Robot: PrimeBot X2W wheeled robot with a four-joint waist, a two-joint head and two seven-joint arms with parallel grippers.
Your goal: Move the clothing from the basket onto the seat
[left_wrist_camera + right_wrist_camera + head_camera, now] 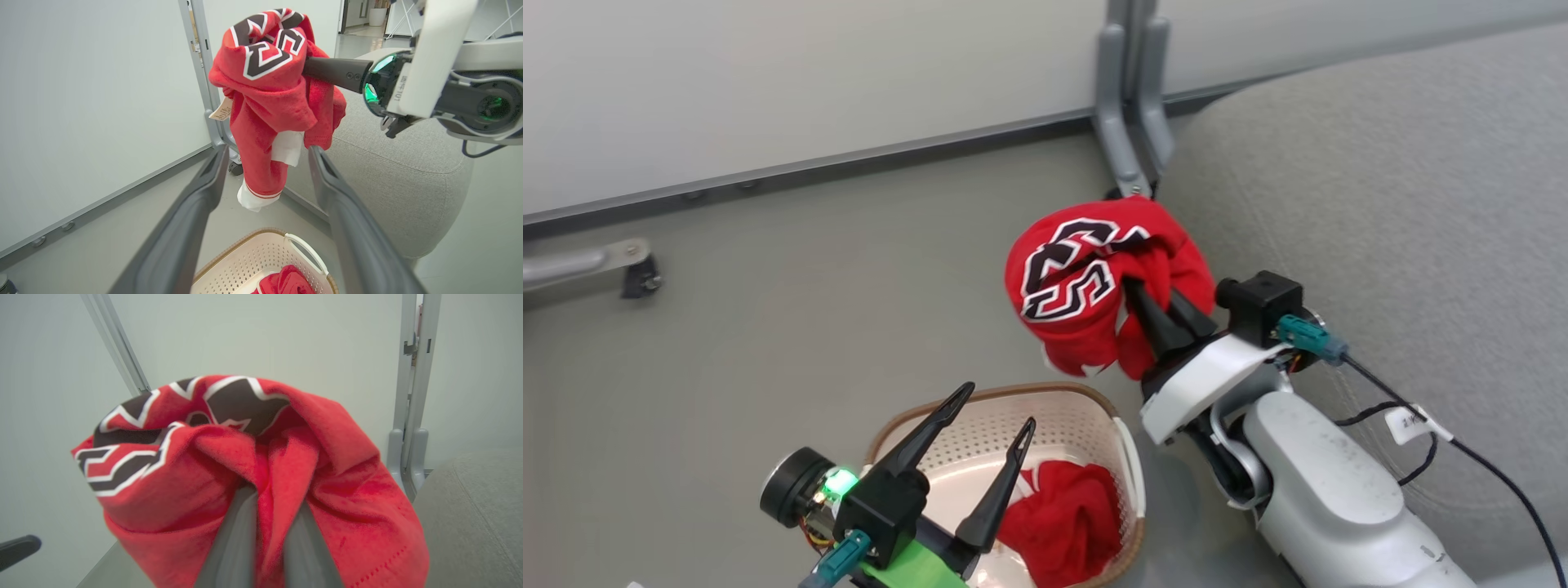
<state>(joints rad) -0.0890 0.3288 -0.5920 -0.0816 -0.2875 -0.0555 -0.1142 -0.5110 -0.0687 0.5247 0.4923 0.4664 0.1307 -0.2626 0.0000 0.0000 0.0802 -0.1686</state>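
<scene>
1. Just behind the lettered garment (1086,278): grey metal stand legs (1131,106), upright against a pale wall panel (768,73), close beside the rounded corner of the seat (1405,204).
2. Between basket (1045,396) and wall: smooth grey floor (768,310). At the right wrist, a thin black cable (1372,377) seen against the upholstery.
3. Clamped tight on the lettered garment: the right gripper (1143,298), dark fingers buried in the folds. Hangs clear of the floor, beside the seat but not on it, above and beyond the basket.
4. Over the basket: the left gripper (1001,404), jaws spread, holding nothing.
5. Crumpled inside the basket, toward its right-hand wall: the plainer red garment (1066,514).
6. Fleecy red cloth with black-and-white letters and white striped trim at its dangling end. Cream perforated plastic, brown woven-look rim, white handle. Coarse grey weave, stitched seams, bulging sides.
</scene>
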